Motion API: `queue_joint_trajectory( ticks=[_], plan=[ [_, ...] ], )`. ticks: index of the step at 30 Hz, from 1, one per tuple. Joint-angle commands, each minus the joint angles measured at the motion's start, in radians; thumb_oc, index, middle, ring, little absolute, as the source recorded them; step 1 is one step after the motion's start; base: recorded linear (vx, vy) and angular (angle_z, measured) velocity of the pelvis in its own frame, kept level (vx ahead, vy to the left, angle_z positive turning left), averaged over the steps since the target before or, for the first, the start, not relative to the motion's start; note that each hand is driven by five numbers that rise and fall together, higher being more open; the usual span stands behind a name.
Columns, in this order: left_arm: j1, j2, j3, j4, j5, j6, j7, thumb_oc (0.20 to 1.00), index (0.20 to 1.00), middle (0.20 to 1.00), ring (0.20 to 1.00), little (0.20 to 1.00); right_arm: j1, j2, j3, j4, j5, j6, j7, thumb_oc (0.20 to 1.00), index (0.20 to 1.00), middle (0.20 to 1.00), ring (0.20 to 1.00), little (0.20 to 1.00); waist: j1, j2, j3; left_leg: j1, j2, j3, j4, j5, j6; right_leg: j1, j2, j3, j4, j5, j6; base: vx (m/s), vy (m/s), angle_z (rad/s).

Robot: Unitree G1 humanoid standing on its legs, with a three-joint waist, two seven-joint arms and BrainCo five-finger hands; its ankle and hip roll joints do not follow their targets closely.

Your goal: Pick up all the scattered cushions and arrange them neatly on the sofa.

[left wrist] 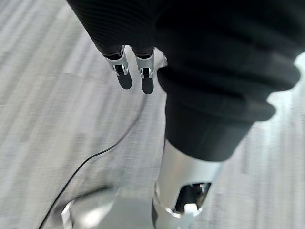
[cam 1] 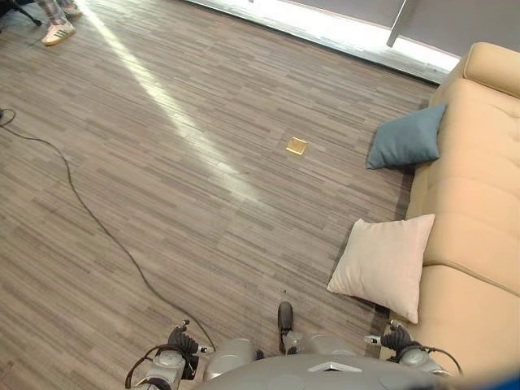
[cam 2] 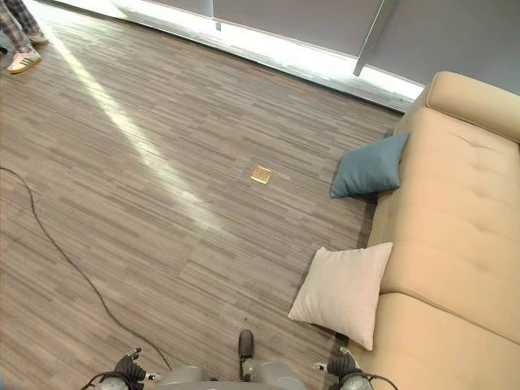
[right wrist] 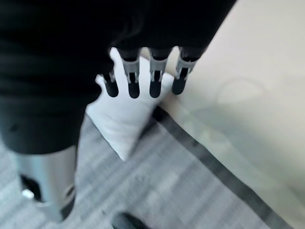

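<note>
Left eye view gives us the layout: a cream cushion [cam 1: 382, 262] leans on the floor against the front of the beige sofa [cam 1: 475, 211], and a blue-grey cushion [cam 1: 405, 138] farther along is propped the same way, its upper corner touching the seat edge. Neither lies on the seat yet, so we judge the task barely begun.

What could go wrong from here? Both cushions stand tilted against the sofa front — a hand that pushes rather than grips could slide one flat onto the wood floor [cam 1: 179, 179] or wedge it tighter against the base. The cream one is soft and broad, so a shallow pinch at a corner may let it sag and slip out on the lift. We would also mind the small brass floor plate [cam 1: 296, 146] and a person's shoes [cam 1: 58, 31] at the far corner, though both sit well apart from the cushions.

Our right hand [right wrist: 143, 78] hangs with its fingers [right wrist: 155, 85] straight and spread, holding nothing; in the right wrist view the cream cushion shows past them, apart from the tips. Our left hand [left wrist: 136, 71] hangs over bare floor, its fingers straight and relaxed too, touching nothing — idle for now.
</note>
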Motion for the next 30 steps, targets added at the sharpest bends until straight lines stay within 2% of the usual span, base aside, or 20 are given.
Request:
queue_joint_trajectory(
  ticks=[1,3,4,7,9,12,13,14,18,19,20,21,22,23,26,27,28,29,30],
  plan=[
    [-0.017,0.004,-0.024,-0.001,0.003,-0.016,0.011,1.000,1.000,1.000,1.000,1.000,0.004,-0.025,0.014,0.020,0.028,-0.002,-0.016,1.000,1.000,1.000,1.000,1.000,0.000,-0.017,-0.014,0.053,-0.011,-0.029,-0.230,0.104,0.023,-0.001,-0.061,-0.003,0.046,-0.054,0.259,0.22,0.113,-0.46],
    [-0.015,0.006,-0.017,0.009,-0.004,-0.019,0.011,1.000,1.000,1.000,1.000,1.000,-0.012,-0.029,0.019,0.017,0.015,-0.001,-0.018,1.000,1.000,1.000,1.000,1.000,0.024,-0.015,-0.009,0.018,-0.013,-0.097,-0.312,0.165,0.013,0.023,-0.041,0.031,0.036,-0.066,0.261,0.21,0.152,-0.65],
    [-0.003,0.004,-0.015,0.019,0.006,-0.016,0.007,1.000,1.000,1.000,1.000,1.000,-0.013,-0.025,0.021,0.017,0.007,0.000,-0.011,1.000,1.000,1.000,1.000,1.000,0.024,-0.009,-0.019,0.040,-0.006,-0.096,-0.341,0.167,0.017,0.031,-0.037,0.039,0.041,-0.074,0.263,0.27,0.171,-1.22],
    [0.018,0.008,-0.007,0.030,0.034,-0.010,0.001,1.000,1.000,1.000,1.000,1.000,-0.015,-0.016,0.028,0.015,-0.006,0.001,-0.008,1.000,1.000,1.000,1.000,1.000,0.028,-0.010,-0.035,0.085,-0.005,-0.073,-0.374,0.174,0.026,0.030,-0.050,0.061,0.085,-0.085,0.276,0.23,0.176,-1.42],
    [0.017,0.019,-0.010,0.029,0.052,-0.009,-0.003,1.000,1.000,1.000,1.000,1.000,-0.026,-0.011,0.038,0.004,-0.013,0.000,-0.003,1.000,1.000,1.000,1.000,1.000,0.032,-0.005,-0.034,0.117,-0.006,-0.045,-0.380,0.165,0.041,0.005,-0.064,0.073,0.170,-0.082,0.294,0.17,0.159,-0.93],
    [0.008,0.029,-0.011,0.027,0.056,-0.007,-0.001,1.000,1.000,1.000,1.000,1.000,-0.039,-0.005,0.046,-0.003,-0.019,-0.002,0.001,1.000,1.000,1.000,1.000,1.000,0.037,0.010,-0.022,0.134,-0.004,-0.020,-0.371,0.151,0.060,-0.034,-0.081,0.053,0.257,-0.069,0.306,0.05,0.121,-0.62],
    [0.010,0.030,-0.008,0.030,0.050,-0.008,0.001,1.000,1.000,1.000,1.000,1.000,-0.038,-0.004,0.051,-0.005,-0.026,-0.005,0.002,1.000,1.000,1.000,1.000,1.000,0.043,0.020,-0.021,0.147,-0.002,-0.002,-0.368,0.139,0.065,-0.049,-0.105,-0.008,0.277,-0.066,0.305,0.06,0.166,-0.39],
    [0.011,0.030,-0.008,0.032,0.047,-0.008,0.002,1.000,1.000,1.000,1.000,1.000,-0.036,-0.005,0.053,-0.006,-0.028,-0.005,0.002,1.000,1.000,1.000,1.000,1.000,0.045,0.026,-0.023,0.156,-0.003,0.008,-0.368,0.133,0.065,-0.048,-0.114,-0.042,0.263,-0.080,0.298,0.09,0.151,-0.47],
    [0.009,0.028,-0.008,0.034,0.040,-0.010,0.004,1.000,1.000,1.000,1.000,1.000,-0.049,-0.010,0.060,-0.021,-0.034,-0.005,0.001,1.000,1.000,1.000,1.000,1.000,0.049,0.031,-0.031,0.176,-0.006,0.073,-0.371,0.112,0.063,-0.079,-0.110,-0.153,0.164,-0.061,0.286,0.08,0.042,-0.93],
    [0.001,0.027,-0.005,0.029,0.025,-0.015,0.005,1.000,1.000,1.000,1.000,1.000,-0.061,-0.012,0.069,-0.024,-0.043,-0.003,-0.002,1.000,1.000,1.000,1.000,1.000,0.052,0.038,-0.027,0.182,0.006,0.108,-0.363,0.100,0.062,-0.114,-0.126,-0.276,0.147,-0.057,0.278,0.14,-0.016,-0.84],
    [0.002,0.022,-0.008,0.021,0.023,-0.016,0.001,1.000,1.000,1.000,1.000,1.000,-0.062,-0.012,0.073,-0.022,-0.051,-0.002,-0.001,1.000,1.000,1.000,1.000,1.000,0.044,0.042,-0.027,0.192,0.011,0.126,-0.359,0.100,0.059,-0.121,-0.130,-0.300,0.154,-0.054,0.279,0.13,-0.018,-1.10],
    [0.002,0.021,-0.008,0.020,0.023,-0.016,0.001,1.000,1.000,1.000,1.000,1.000,-0.062,-0.013,0.073,-0.022,-0.051,-0.002,-0.001,1.000,1.000,1.000,1.000,1.000,0.045,0.044,-0.024,0.197,0.013,0.126,-0.358,0.096,0.059,-0.116,-0.128,-0.300,0.156,-0.057,0.279,0.11,-0.030,-1.28],
    [-0.003,0.019,-0.015,0.017,0.025,-0.017,-0.002,1.000,1.000,1.000,1.000,1.000,-0.052,-0.014,0.065,-0.018,-0.046,-0.004,-0.002,1.000,1.000,1.000,1.000,1.000,0.039,0.039,-0.028,0.200,0.001,0.121,-0.352,0.089,0.064,-0.103,-0.117,-0.270,0.133,-0.063,0.276,0.14,-0.059,-0.85],
    [-0.010,0.013,-0.028,0.011,0.039,-0.020,-0.004,1.000,1.000,1.000,1.000,1.000,-0.042,-0.022,0.049,-0.007,-0.037,0.002,-0.007,1.000,1.000,1.000,1.000,1.000,0.032,0.034,-0.031,0.203,-0.003,0.129,-0.333,0.079,0.056,-0.095,-0.111,-0.243,0.124,-0.052,0.275,0.18,-0.081,-0.02],
    [-0.012,-0.001,-0.051,0.004,0.058,-0.018,-0.009,1.000,1.000,1.000,1.000,1.000,-0.013,-0.034,0.020,0.007,-0.015,0.004,-0.013,1.000,1.000,1.000,1.000,1.000,0.016,0.032,-0.032,0.208,0.011,0.134,-0.233,0.036,0.045,-0.054,-0.106,-0.237,0.106,-0.056,0.261,0.19,-0.091,0.54],
    [-0.015,-0.009,-0.065,-0.003,0.060,-0.018,-0.012,1.000,1.000,1.000,1.000,1.000,-0.003,-0.047,0.016,0.013,-0.005,0.003,-0.016,1.000,1.000,1.000,1.000,1.000,0.020,0.031,-0.018,0.183,0.010,0.093,-0.124,0.049,0.036,-0.023,-0.096,-0.218,0.097,-0.060,0.244,0.14,-0.065,-0.11],
    [-0.015,-0.008,-0.065,-0.003,0.060,-0.018,-0.012,1.000,1.000,1.000,1.000,1.000,-0.003,-0.046,0.016,0.013,-0.005,0.003,-0.016,1.000,1.000,1.000,1.000,1.000,0.018,0.029,-0.021,0.178,0.007,0.092,-0.126,0.054,0.037,-0.028,-0.099,-0.220,0.097,-0.059,0.244,0.11,-0.029,-0.57],
    [-0.016,-0.021,-0.077,-0.003,0.051,-0.019,-0.015,1.000,1.000,1.000,1.000,1.000,0.002,-0.055,0.012,0.022,-0.003,0.006,-0.018,1.000,1.000,1.000,1.000,1.000,0.030,0.029,-0.008,0.129,-0.014,0.026,-0.097,0.046,0.033,-0.002,-0.097,-0.187,0.090,-0.067,0.239,0.08,0.011,-0.79],
    [-0.015,-0.024,-0.080,-0.002,0.047,-0.019,-0.018,1.000,1.000,1.000,1.000,1.000,0.004,-0.056,0.012,0.027,-0.003,0.007,-0.018,1.000,1.000,1.000,1.000,1.000,0.032,0.024,-0.010,0.108,-0.028,-0.002,-0.114,0.038,0.035,0.002,-0.101,-0.171,0.087,-0.068,0.241,0.14,0.017,-0.70]
  ],
)
